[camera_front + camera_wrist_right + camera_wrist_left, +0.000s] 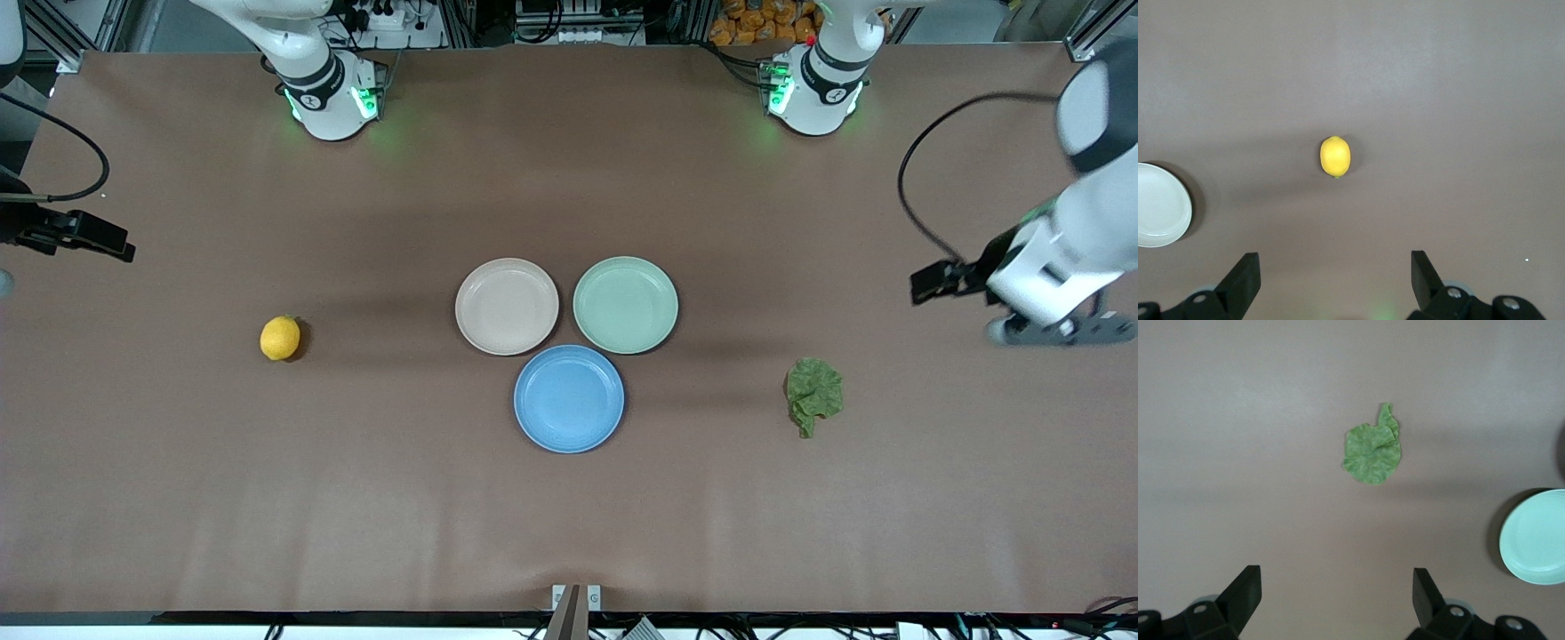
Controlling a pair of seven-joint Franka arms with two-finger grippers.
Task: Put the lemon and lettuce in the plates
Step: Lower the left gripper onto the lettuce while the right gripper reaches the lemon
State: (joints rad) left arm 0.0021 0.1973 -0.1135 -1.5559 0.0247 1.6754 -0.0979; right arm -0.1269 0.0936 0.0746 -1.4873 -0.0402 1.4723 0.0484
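Note:
The yellow lemon (280, 338) lies on the brown table toward the right arm's end; it also shows in the right wrist view (1335, 157). The crinkled green lettuce (813, 394) lies toward the left arm's end and shows in the left wrist view (1373, 450). The beige-pink plate (507, 307) and the mint green plate (625, 305) sit side by side at mid-table, both empty. My left gripper (1336, 580) is open and empty, high over the table beside the lettuce. My right gripper (1335, 261) is open and empty, high over the table beside the lemon.
An empty blue plate (569, 398) sits just nearer the front camera than the two other plates, touching both. The mint plate's edge (1538, 537) shows in the left wrist view and the beige-pink plate's edge (1158, 205) in the right wrist view.

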